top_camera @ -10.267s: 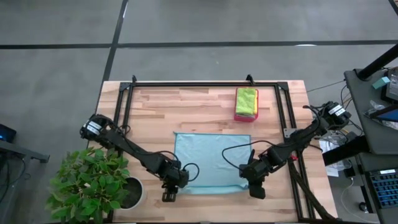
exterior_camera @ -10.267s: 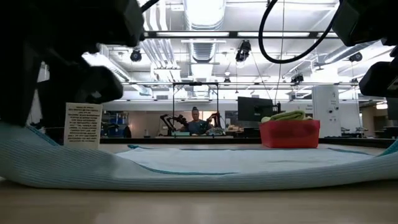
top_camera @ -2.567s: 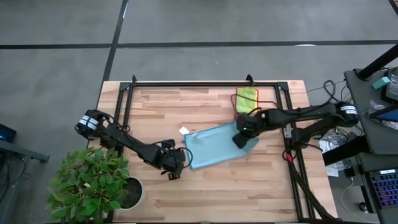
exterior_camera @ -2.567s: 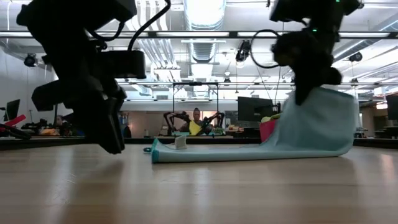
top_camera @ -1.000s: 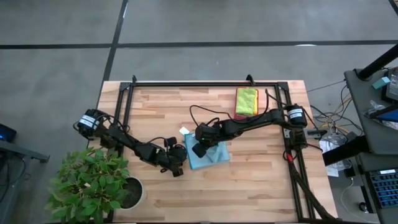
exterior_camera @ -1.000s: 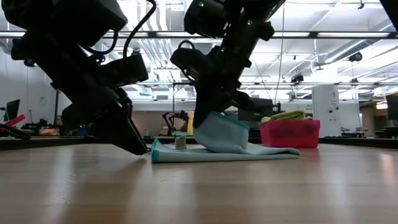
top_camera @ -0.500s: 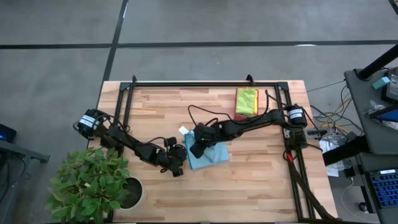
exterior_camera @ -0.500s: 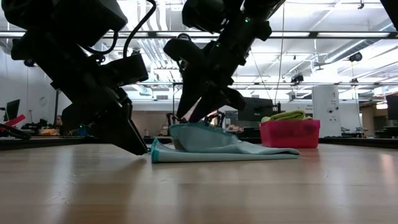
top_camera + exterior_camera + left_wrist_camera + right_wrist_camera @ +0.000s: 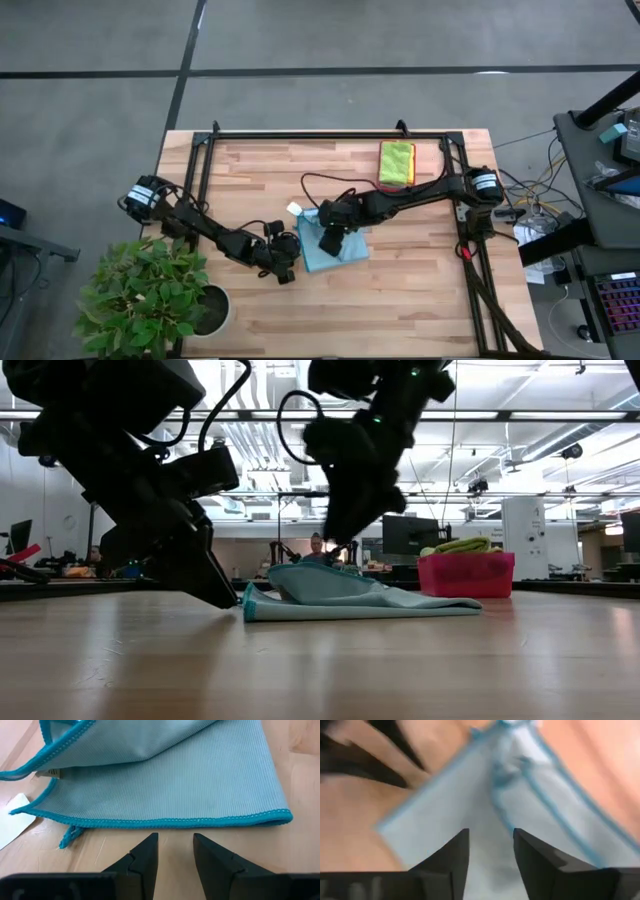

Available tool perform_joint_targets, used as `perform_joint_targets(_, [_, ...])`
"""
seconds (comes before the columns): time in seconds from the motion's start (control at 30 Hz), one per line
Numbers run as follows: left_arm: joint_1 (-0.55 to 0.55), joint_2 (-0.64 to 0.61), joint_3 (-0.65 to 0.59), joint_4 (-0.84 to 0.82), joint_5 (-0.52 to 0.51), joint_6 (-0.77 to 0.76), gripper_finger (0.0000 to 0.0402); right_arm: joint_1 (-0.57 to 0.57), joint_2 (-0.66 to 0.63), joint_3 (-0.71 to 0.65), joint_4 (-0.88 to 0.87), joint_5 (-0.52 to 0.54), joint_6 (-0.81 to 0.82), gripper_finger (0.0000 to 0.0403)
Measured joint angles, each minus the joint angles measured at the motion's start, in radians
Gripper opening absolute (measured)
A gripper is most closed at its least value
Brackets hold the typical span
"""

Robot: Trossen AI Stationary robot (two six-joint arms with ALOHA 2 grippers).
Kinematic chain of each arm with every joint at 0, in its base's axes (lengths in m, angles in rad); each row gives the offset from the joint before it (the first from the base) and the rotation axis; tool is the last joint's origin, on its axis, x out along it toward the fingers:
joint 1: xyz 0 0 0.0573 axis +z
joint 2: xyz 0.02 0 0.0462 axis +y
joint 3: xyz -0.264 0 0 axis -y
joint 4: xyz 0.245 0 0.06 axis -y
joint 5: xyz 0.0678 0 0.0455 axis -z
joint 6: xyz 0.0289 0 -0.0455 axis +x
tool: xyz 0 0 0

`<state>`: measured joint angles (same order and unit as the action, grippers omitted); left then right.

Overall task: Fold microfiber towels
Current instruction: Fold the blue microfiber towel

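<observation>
— Can you see what the right gripper [image 9: 330, 243] is doing?
— It hangs over the light blue towel [image 9: 334, 247], fingers apart, nothing between them. Its own wrist camera is smeared, so the cloth's edge there is hard to follow.
— And the left gripper [image 9: 172, 851]?
— Low at the towel's near hem, fingers parted with a gap, holding nothing, just beside the teal stitching but not on it. From above, the arm hides its tips.
— How does the towel look?
— Folded over, a loose upper layer humped on the flat lower one, teal border all round, a small tag poking out at one corner. It lies mid-table on the wood [image 9: 400, 290].
— Anything else?
— A white slip [image 9: 295, 210] beside the towel, and green and yellow towels [image 9: 396, 162] stacked in the pink tray [image 9: 466, 576] near the far edge.
— The arms?
— Left reaches in low from its side; right stretches across from the opposite side, wrist bent downward.
</observation>
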<state>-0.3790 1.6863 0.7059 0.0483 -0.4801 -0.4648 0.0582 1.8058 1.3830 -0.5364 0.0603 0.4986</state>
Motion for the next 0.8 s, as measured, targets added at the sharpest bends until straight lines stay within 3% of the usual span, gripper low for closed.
perform_joint_targets(0.17, [0.0,0.0,0.0,0.002,0.0,0.0,0.0109,0.001,-0.013,-0.027,-0.139,0.153,-0.099,0.0092])
perform_joint_targets(0.4, [0.0,0.0,0.0,0.005,0.0,0.0,0.0109,0.002,-0.012,-0.128,-0.068,0.221,-0.156,0.0015])
perform_joint_targets(0.6, [0.0,0.0,0.0,0.008,0.0,0.0,0.0109,0.023,-0.004,-0.208,0.188,0.081,-0.157,0.0009])
perform_joint_targets(0.8, [0.0,0.0,0.004,0.021,0.0,0.008,0.0109,0.068,0.053,-0.27,0.727,-0.112,-0.086,0.0009])
